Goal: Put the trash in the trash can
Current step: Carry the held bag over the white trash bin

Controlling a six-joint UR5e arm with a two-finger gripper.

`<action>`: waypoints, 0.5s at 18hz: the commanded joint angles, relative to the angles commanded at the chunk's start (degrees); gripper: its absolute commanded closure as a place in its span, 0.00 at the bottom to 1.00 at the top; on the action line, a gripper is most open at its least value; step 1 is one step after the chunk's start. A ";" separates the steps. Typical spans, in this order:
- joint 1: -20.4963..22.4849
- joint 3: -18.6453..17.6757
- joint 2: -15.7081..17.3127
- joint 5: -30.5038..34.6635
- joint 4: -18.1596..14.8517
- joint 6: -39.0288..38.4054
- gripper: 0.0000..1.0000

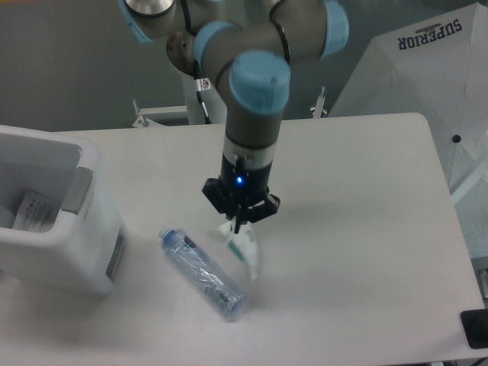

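My gripper [239, 224] hangs above the middle of the table, shut on the top of the clear plastic pouch [245, 251], which dangles below it with green print showing. The blue-tinted plastic bottle [203, 272] lies on the table just left of and below the pouch, pointing diagonally. The white trash can [69, 229] stands at the left edge, well left of the gripper, with a white item [34, 212] inside it.
A white umbrella-like cover [427, 84] with black lettering stands beyond the table's right side. The arm's base column [200, 84] rises at the table's back edge. A small black object [474, 328] sits at the lower right corner.
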 joint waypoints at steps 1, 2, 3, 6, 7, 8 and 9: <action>-0.26 0.70 0.70 -1.06 0.00 -0.88 1.00; -0.35 0.97 1.84 -2.20 0.00 -1.76 1.00; -0.35 1.06 2.72 -3.95 0.00 -2.64 1.00; -0.44 1.32 6.23 -9.40 0.00 -4.84 1.00; -0.44 1.41 7.03 -11.16 0.00 -5.98 1.00; -0.36 1.50 7.73 -12.91 0.09 -7.12 1.00; -0.35 1.59 8.52 -14.93 0.09 -7.83 1.00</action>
